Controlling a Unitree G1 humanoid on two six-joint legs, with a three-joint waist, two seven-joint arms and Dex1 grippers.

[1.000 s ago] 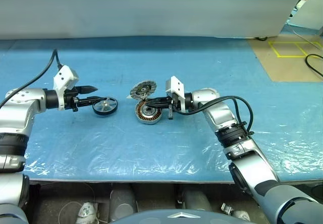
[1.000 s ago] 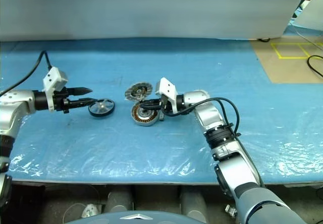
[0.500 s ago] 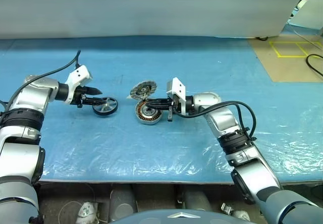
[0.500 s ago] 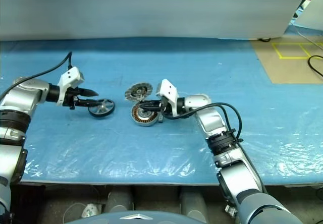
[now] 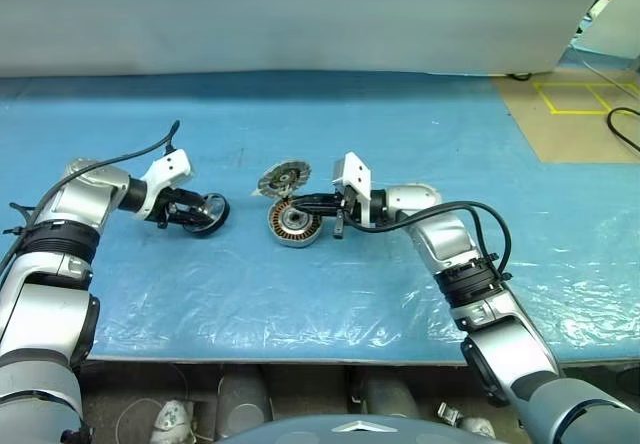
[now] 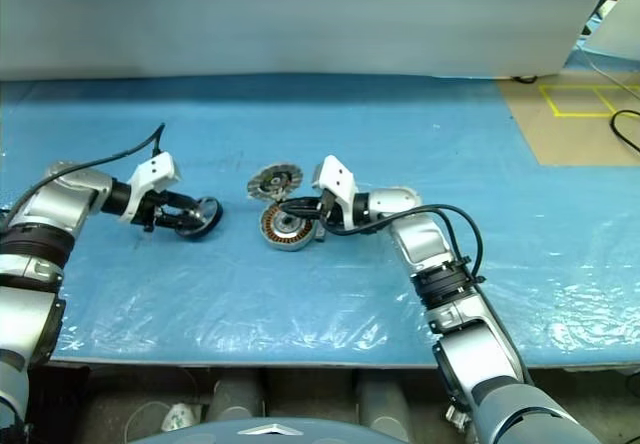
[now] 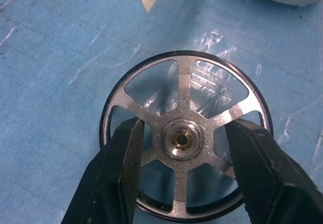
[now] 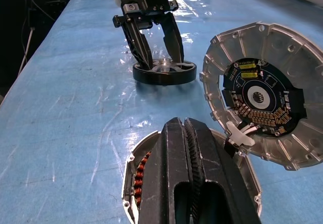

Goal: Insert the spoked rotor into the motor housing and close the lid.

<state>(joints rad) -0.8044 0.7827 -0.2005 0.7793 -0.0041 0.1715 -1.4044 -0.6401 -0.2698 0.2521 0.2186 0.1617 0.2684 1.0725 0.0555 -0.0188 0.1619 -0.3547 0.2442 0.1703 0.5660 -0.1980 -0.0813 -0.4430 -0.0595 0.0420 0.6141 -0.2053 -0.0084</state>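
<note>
Now we see our left gripper (image 7: pixel 182 168) spread apart over the spoked rotor (image 7: pixel 184 135), which lies flat on the blue table cover (image 5: pixel 300 294), one finger (image 7: pixel 118 171) on each side of its hub. Our right gripper (image 8: pixel 184 133) is closed with nothing in it, above the motor housing (image 5: pixel 293 223). Just beyond, the lid (image 5: pixel 284 177) leans tilted against the housing.

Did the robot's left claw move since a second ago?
Yes. The left gripper tipped downward and closed in on the spoked rotor, which stayed put on the blue table; its fingers now straddle the hub.
</note>
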